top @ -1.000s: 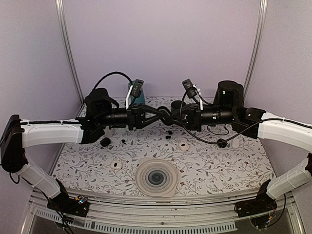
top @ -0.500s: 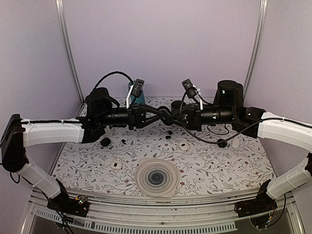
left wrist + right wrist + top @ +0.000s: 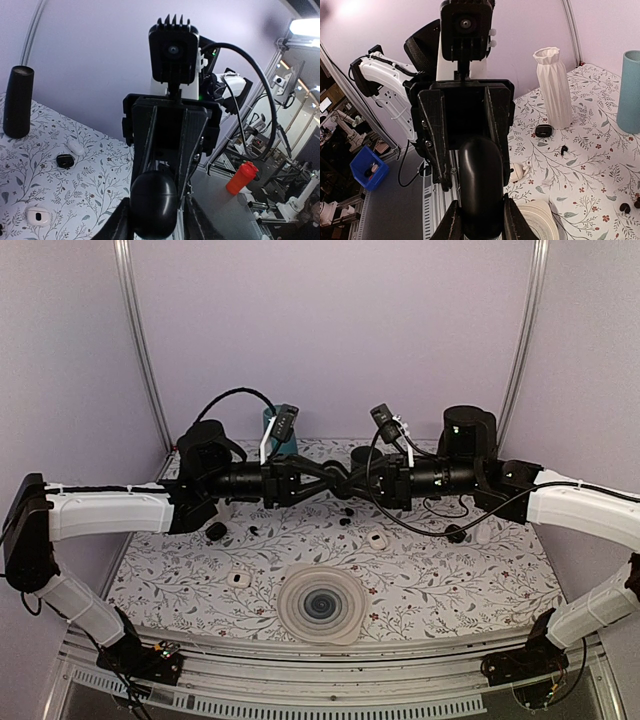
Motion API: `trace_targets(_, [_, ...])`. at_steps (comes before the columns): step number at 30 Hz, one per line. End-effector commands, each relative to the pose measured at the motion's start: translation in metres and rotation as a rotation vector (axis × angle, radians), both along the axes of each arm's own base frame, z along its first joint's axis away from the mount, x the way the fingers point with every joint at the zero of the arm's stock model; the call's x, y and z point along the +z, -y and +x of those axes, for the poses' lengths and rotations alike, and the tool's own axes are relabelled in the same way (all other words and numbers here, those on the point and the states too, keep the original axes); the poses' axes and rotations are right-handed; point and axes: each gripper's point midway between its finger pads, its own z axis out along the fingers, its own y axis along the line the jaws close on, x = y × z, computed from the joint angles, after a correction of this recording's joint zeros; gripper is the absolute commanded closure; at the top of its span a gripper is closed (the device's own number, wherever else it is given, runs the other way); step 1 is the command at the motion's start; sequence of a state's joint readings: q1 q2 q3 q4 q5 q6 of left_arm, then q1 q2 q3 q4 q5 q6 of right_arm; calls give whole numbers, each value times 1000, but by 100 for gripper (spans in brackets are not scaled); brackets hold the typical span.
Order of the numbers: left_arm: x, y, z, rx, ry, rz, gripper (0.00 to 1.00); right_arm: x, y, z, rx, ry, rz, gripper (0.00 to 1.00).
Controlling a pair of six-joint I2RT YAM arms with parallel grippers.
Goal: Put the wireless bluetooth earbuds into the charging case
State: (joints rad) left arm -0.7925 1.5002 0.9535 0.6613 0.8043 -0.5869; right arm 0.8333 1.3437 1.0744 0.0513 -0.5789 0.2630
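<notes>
Barely moved: both wrists stayed nearly in place, arms meeting mid-air as before.

Top view: left jaws and right jaws sit tip to tip. Tiny glossy black earbuds lie on the floral surface just below.

Left wrist: black oval pebble-like charging case between left jaws; clamped or loose, cannot tell.

Right wrist: right jaws pinch seemingly the same case, long axis along fingers, inside hidden.

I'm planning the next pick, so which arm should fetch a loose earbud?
Left, probably: the right tool clamps the charging case, and an earbud lies on the left tool side.
</notes>
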Motion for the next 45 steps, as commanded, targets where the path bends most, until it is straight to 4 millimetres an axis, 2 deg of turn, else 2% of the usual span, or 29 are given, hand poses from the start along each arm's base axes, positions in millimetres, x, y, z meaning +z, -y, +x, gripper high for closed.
trace_targets(1, [16, 2, -17, -68, 64, -41, 68, 7, -2, 9, -39, 27, -1, 96])
trace_targets(5, [15, 3, -17, -73, 63, -36, 74, 8, -2, 9, -38, 27, 0, 96])
trace_targets(7, [14, 4, -18, -74, 61, -34, 83, 8, -2, 9, -38, 28, 0, 95])
trace_targets(10, [13, 3, -17, -70, 62, -34, 99, 7, -2, 10, -43, 25, 0, 83])
trace_targets(12, [13, 3, -17, -70, 64, -37, 100, 7, -1, 12, -62, 24, 2, 69])
trace_targets(13, [15, 2, -18, -70, 69, -44, 100, 7, 1, 14, -79, 24, 3, 65])
trace_targets(21, [31, -8, -29, -95, 103, -99, 100, 4, 19, 31, -142, -37, 43, 49])
trace_targets(34, [34, -10, -31, -93, 109, -108, 100, 12, 29, 37, -176, -47, 79, 43])
trace_targets(41, [35, -10, -16, -12, 85, -103, 100, 17, 24, 28, -113, -50, 101, 43])
trace_targets(45, [37, -11, -11, 15, 75, -118, 100, 13, 19, 24, -101, -66, 106, 44])
